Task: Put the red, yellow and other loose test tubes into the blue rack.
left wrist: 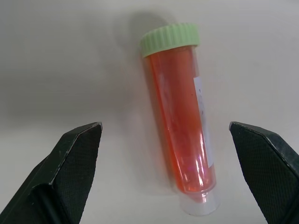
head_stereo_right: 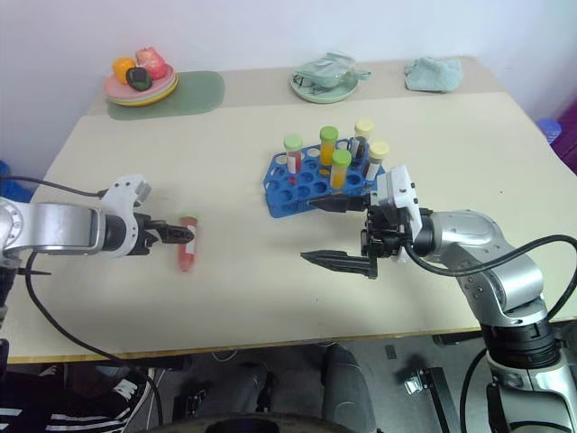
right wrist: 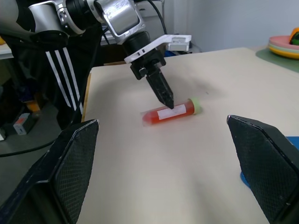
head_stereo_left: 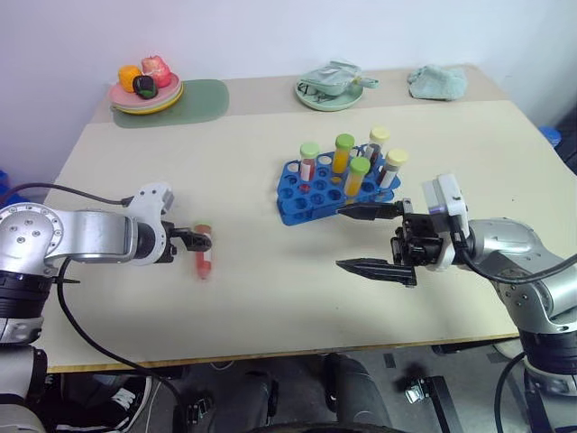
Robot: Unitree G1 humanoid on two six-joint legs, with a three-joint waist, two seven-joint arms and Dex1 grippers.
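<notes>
A red-filled, green-capped test tube [head_stereo_left: 205,253] lies flat on the table, left of centre. My left gripper [head_stereo_left: 198,238] is open and pointed down over it. In the left wrist view the tube [left wrist: 180,121] lies between the two spread fingertips [left wrist: 84,140], touching neither. The blue rack [head_stereo_left: 296,197] stands right of centre and holds several upright tubes, some green-capped with red or orange fill and some pale-yellow-capped with dark fill. My right gripper [head_stereo_left: 357,239] hangs open and empty just in front of the rack, pointing left towards the loose tube [right wrist: 169,112].
At the back left, stacked plates with toy fruit [head_stereo_left: 146,88] rest on a green mat [head_stereo_left: 206,97]. A green plate with a crumpled cloth [head_stereo_left: 330,88] and a teal cloth [head_stereo_left: 437,81] lie along the back edge. The table's front edge [head_stereo_left: 270,354] is near both arms.
</notes>
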